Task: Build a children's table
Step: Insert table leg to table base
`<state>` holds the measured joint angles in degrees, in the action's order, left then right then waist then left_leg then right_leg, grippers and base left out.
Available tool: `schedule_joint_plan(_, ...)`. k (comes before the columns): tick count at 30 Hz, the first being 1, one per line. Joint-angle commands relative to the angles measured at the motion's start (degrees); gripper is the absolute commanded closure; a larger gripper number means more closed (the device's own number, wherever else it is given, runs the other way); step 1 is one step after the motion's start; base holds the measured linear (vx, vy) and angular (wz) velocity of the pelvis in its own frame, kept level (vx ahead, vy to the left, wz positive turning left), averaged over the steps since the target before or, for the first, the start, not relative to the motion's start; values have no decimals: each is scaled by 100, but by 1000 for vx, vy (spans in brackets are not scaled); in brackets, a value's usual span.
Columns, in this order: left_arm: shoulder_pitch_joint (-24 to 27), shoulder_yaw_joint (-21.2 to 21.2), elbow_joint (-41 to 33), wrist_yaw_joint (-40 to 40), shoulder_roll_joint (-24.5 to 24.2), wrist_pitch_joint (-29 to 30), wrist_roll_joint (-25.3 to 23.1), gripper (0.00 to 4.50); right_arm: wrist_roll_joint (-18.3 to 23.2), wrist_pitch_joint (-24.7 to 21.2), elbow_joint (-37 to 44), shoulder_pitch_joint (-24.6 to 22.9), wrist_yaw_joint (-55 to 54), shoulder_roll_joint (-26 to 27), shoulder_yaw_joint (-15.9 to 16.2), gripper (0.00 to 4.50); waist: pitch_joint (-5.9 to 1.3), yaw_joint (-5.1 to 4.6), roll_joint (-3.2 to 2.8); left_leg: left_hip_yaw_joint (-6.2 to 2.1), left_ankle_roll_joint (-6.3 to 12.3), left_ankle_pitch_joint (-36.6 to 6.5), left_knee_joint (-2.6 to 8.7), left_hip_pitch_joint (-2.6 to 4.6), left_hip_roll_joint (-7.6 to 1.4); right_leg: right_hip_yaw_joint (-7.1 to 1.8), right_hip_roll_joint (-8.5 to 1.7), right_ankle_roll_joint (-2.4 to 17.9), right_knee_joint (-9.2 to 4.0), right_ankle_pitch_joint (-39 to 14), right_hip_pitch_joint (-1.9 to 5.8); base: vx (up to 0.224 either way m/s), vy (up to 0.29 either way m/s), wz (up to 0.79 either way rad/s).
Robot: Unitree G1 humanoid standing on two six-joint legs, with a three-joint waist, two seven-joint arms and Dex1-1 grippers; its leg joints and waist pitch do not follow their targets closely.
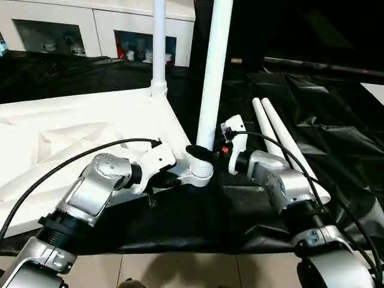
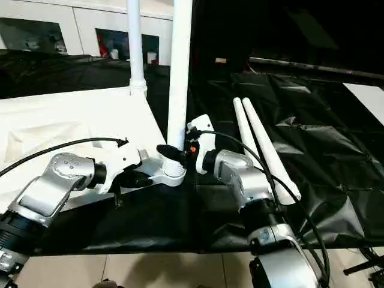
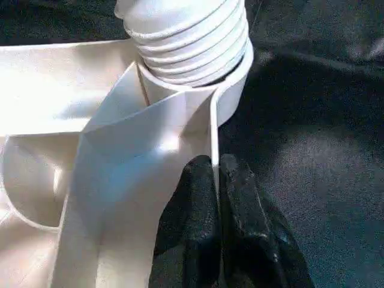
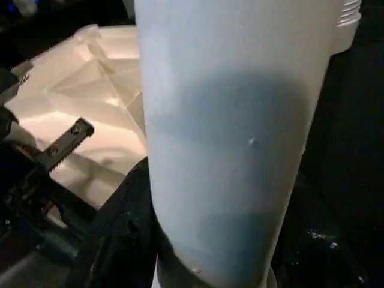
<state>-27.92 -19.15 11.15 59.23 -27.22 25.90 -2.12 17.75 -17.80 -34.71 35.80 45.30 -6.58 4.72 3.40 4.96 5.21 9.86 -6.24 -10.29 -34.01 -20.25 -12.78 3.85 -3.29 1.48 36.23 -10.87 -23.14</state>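
With the top's rim (image 3: 213,150) pinched by the left tool (image 3: 217,180) and the leg (image 1: 214,72) clasped by the right tool (image 1: 207,153), threads could be crossed if the leg is tilted.

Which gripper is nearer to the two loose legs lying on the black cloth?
The right gripper. It grips the upright leg at the near corner socket, beside the two loose legs. The left gripper pinches the tabletop's rim, farther from them.
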Motion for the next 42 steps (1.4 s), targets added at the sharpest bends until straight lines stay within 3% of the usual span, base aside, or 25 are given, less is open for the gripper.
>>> schedule_joint_plan(1,-155,-53,-22,8,94,-133,55,450,44,70,-256,-5,-38,-5,-171,259,-387,-35,-98,24,-76,-838,390,28,-61,-299,-416,937,-414,-1075,292,0,0,0)
schedule_joint_plan(2,-161,-44,-11,-2,97,-133,56,450,64,105,-306,-13,-39,9,-203,259,-384,-38,-94,24,-80,-862,392,29,-61,-299,-416,937,-421,-1102,290,0,0,0)
schedule_joint_plan(3,-172,-33,6,-12,95,-135,55,450,92,166,-386,-40,-21,29,-242,259,-382,-28,-138,15,-107,-950,400,45,-64,-296,-422,942,-432,-1176,285,0,0,0)
schedule_joint_plan(4,-182,-27,22,-19,77,-138,43,450,127,262,-507,-82,0,63,-290,259,-386,-36,-123,19,-108,-976,396,41,-63,-298,-421,948,-435,-1175,288,0,0,0)
schedule_joint_plan(9,-201,-18,48,-19,42,-139,28,450,189,557,-783,-189,-7,176,-438,259,-386,-25,-180,-1,-156,-1140,410,51,-66,-288,-418,997,-439,-1196,288,0,0,0)
schedule_joint_plan(10,-205,-14,55,-20,38,-144,27,450,199,652,-880,-197,-31,211,-504,259,-393,-16,-212,-6,-164,-1150,411,55,-64,-288,-422,1014,-434,-1174,290,0,0,0)
schedule_joint_plan(11,-205,-14,50,-21,30,-139,23,450,209,786,-988,-224,-70,248,-574,259,-391,-23,-191,-5,-170,-1189,412,51,-67,-285,-423,1041,-439,-1169,285,0,0,0)
schedule_joint_plan(12,-212,-14,47,-20,20,-138,18,450,226,918,-1101,-253,-95,288,-648,259,-391,-16,-232,-11,-180,-1234,417,57,-69,-285,-426,1061,-439,-1157,285,0,0,0)
schedule_joint_plan(14,-223,-10,44,-23,12,-132,16,450,238,1088,-1206,-293,-137,332,-722,259,-393,-17,-211,-11,-171,-1248,417,53,-68,-284,-424,1089,-434,-1125,294,0,0,0)
schedule_joint_plan(16,-239,-1,48,-35,5,-133,13,450,248,1239,-1311,-322,-174,364,-766,259,-398,-4,-299,-23,-178,-1277,422,65,-68,-280,-422,1134,-427,-1035,292,0,0,0)
schedule_joint_plan(18,-257,14,54,-52,-1,-133,14,450,236,1423,-1423,-349,-213,395,-795,259,-394,-11,-275,-18,-174,-1363,422,61,-66,-280,-422,1162,-437,-1058,293,0,0,0)
schedule_joint_plan(25,-282,53,-50,-95,-53,-67,17,450,261,2053,-1774,-603,-246,639,-1023,259,-386,24,-317,-42,-163,-1470,447,58,-78,-276,-440,1194,-437,-1112,293,0,0,0)
schedule_joint_plan(30,-265,68,-98,-64,-160,-50,-3,450,248,2403,-1867,-708,-323,711,-1017,259,-386,30,-347,-44,-156,-1513,453,64,-74,-277,-435,1250,-426,-1008,291,0,0,0)
schedule_joint_plan(42,-296,52,84,-167,-132,-198,-63,450,163,2824,-1119,-1141,-221,482,-1031,259,-368,31,-352,-38,-110,-1579,467,67,-78,-289,-428,1177,-459,-1179,283,0,0,0)
